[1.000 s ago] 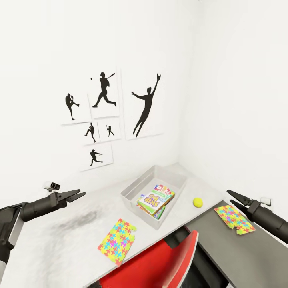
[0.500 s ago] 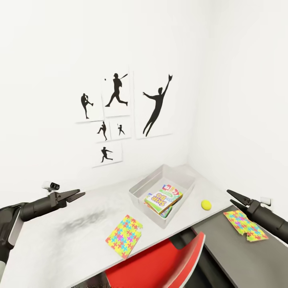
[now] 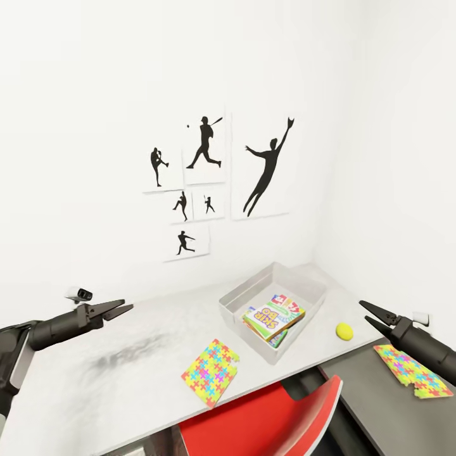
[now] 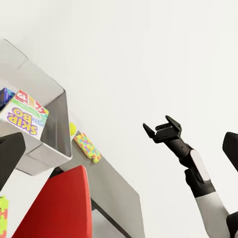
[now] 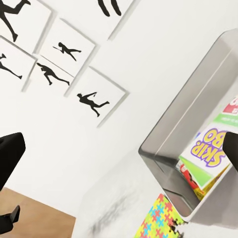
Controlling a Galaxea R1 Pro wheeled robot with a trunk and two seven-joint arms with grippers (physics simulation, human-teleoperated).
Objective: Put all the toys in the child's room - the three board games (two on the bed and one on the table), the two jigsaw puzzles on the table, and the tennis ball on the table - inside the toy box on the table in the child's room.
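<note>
Toy box (image 3: 235,304) sits on the pale table (image 3: 95,386), far end near the room corner. Inside it, a stack of board games (image 3: 273,316), tilted against the box wall; top cover reads "SKIP-BO". The stack also shows in the left wrist view (image 4: 24,119) and right wrist view (image 5: 210,153).

Tennis ball (image 3: 344,330) lies on the table just beside the toy box, on its right, apart from it.

One jigsaw puzzle (image 3: 211,372) lies flat on the table near the front edge, close to the box. Second jigsaw puzzle (image 3: 413,373) lies on the lower dark grey cabinet (image 3: 380,418), partly under the right arm.

Left gripper (image 3: 120,309) hovers above the table, well left of the box, jaws parted, holding nothing. Right gripper (image 3: 368,315) hangs just right of the ball, jaws spread, empty.

Red chair (image 3: 266,424) tucked at the table's front. Baseball silhouette posters (image 3: 215,171) on the white wall.
</note>
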